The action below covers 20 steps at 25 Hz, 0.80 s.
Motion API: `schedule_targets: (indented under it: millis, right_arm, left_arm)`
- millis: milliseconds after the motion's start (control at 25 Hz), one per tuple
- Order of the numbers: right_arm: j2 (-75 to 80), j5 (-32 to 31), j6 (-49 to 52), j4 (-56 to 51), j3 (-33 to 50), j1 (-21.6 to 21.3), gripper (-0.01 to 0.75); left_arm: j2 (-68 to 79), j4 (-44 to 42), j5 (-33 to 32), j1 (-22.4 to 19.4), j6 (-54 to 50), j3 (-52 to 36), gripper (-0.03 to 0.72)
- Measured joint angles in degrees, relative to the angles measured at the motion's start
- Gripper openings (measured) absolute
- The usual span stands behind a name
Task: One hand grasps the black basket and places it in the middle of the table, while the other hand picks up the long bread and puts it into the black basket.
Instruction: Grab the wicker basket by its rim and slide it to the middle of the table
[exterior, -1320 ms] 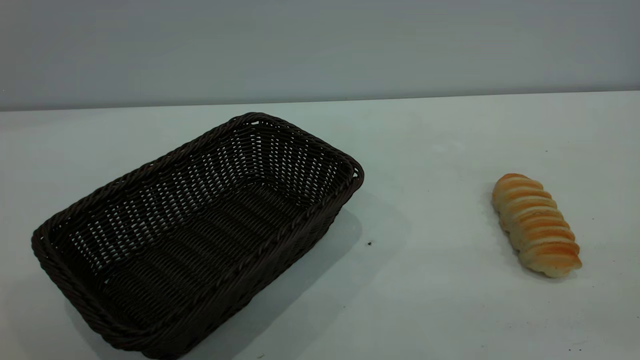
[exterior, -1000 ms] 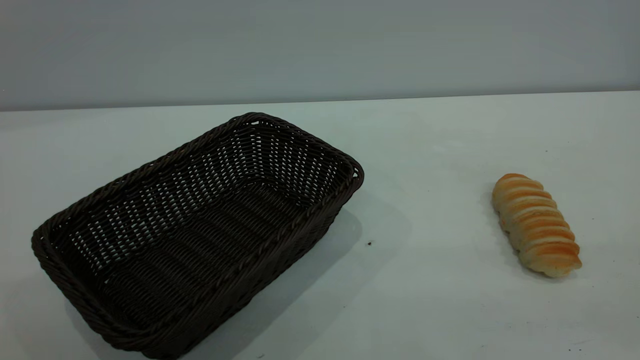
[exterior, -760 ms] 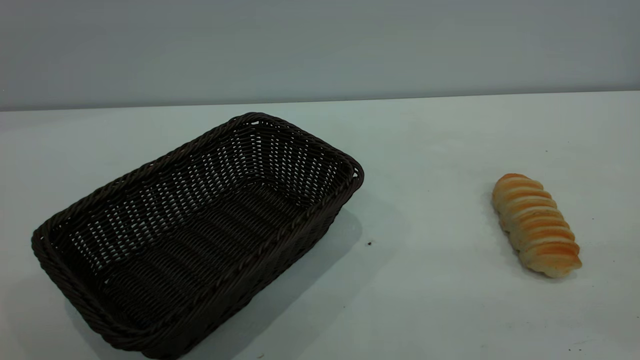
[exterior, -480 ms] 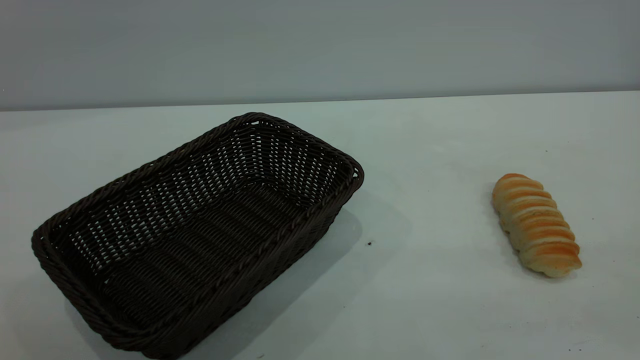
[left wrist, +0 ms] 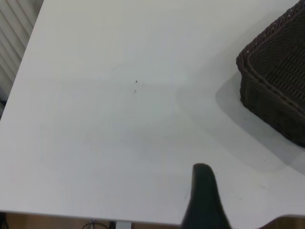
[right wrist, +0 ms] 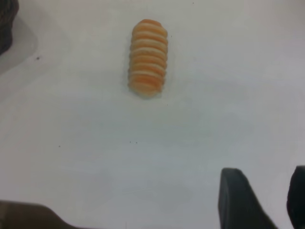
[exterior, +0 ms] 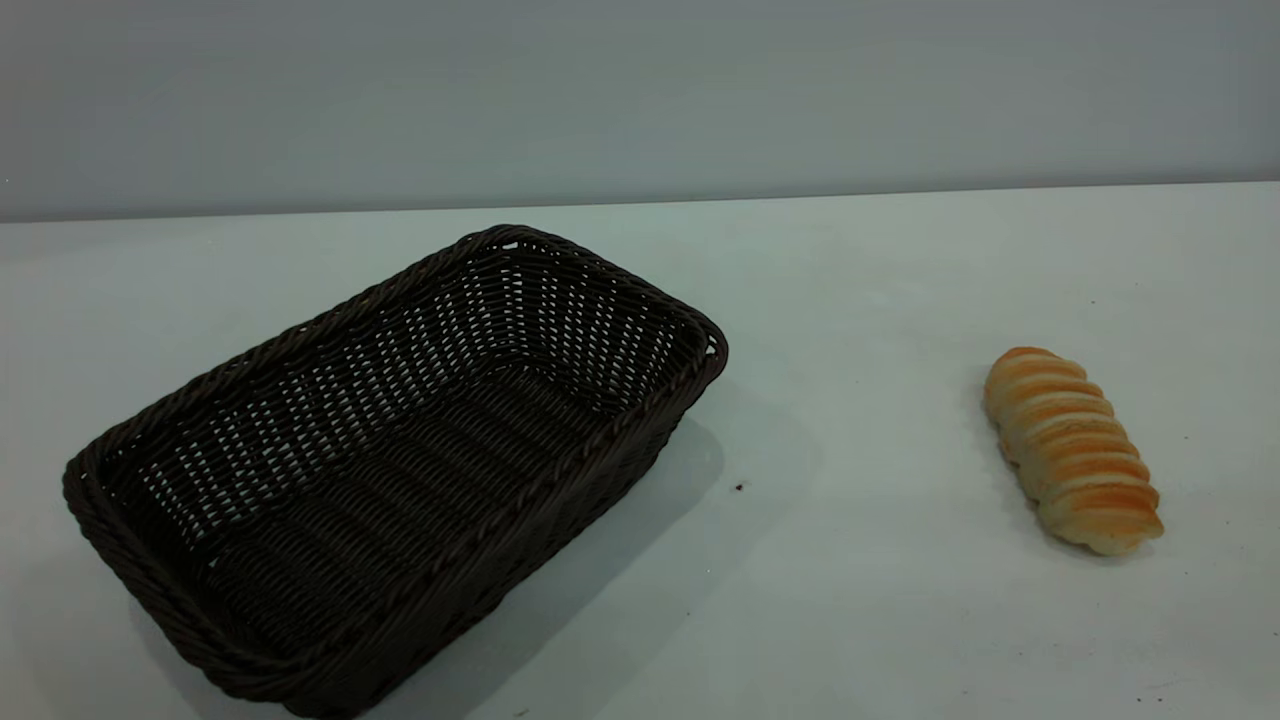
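The black basket (exterior: 300, 337) sits empty and skewed on the left half of the white table (exterior: 880, 300). The long bread (exterior: 1072, 450) lies by itself at the right, well apart from the basket. Neither gripper shows in the exterior view. In the left wrist view my left gripper (left wrist: 255, 195) hovers open near the table's edge, with a corner of the basket (left wrist: 276, 81) some way off. The right wrist view has my right gripper (right wrist: 266, 179) open over bare table, short of the bread (right wrist: 148, 57), with nothing between its fingers.
A plain grey wall rises behind the table's far edge. A small dark speck (exterior: 739, 487) marks the tabletop between basket and bread. The table's near edge and the floor below show in the left wrist view.
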State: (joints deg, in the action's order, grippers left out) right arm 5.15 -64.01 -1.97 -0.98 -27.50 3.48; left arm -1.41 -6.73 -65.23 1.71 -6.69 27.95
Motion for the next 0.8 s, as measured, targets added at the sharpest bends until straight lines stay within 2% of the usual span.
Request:
schedule_targets:
  millis: [800]
  right_arm:
    - [0.0, 0.0, 0.0, -2.1, 0.0, 0.0, 0.238]
  left_arm:
    - [0.0, 0.1, 0.0, 0.0, -0.7, 0.0, 0.594]
